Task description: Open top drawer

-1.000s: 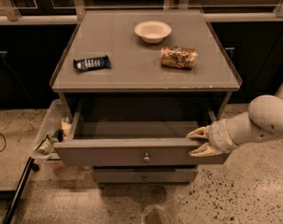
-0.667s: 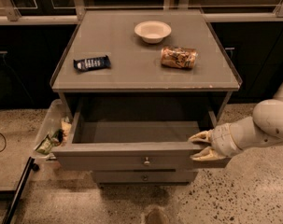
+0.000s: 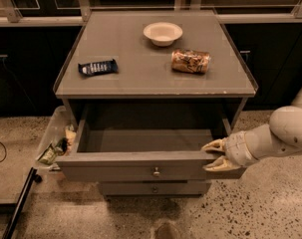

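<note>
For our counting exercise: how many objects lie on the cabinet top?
3: white bowl at back, can right of centre, dark wrapper at left. The claw is at the right end of the top drawer.

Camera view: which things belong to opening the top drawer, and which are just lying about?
Job: top drawer, pulled out; its knob; gripper at the drawer's right front corner.
Lying about: bowl, can on its side, dark packet, lower drawer, bin at left.

We find the arm (image 3: 285,136) cut off by the right edge; its gripper (image 3: 214,156), at the top drawer (image 3: 120,166), covers that drawer's right front corner. Beneath, the lower drawer (image 3: 155,188) shows only a strip, and the print on the can (image 3: 190,61) is too blurred to read
</note>
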Controlling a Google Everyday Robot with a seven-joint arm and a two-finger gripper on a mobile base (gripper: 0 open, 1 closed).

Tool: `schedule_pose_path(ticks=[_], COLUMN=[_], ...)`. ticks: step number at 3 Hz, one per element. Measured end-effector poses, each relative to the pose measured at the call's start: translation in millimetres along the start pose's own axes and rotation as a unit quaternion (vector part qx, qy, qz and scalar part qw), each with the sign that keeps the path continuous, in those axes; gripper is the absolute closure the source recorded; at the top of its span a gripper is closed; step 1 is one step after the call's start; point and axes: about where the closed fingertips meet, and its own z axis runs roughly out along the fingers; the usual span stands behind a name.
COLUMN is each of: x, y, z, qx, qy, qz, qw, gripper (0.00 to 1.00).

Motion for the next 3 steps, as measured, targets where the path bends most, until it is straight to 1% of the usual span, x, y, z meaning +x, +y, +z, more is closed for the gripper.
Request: schedule_pose_path(ticks=[1, 2, 3], x=[-0.1, 0.6, -0.8], y=[7.6, 15.3, 15.2], z=[1.2, 0.4, -0.9], qx=[-0.001, -0.001, -0.001], qy=[-0.008, -0.014, -0.014], qz=[-0.003, -0.004, -0.004], qw=[1.0, 0.9999, 0.9999], gripper=[0.62, 0.85, 1.0])
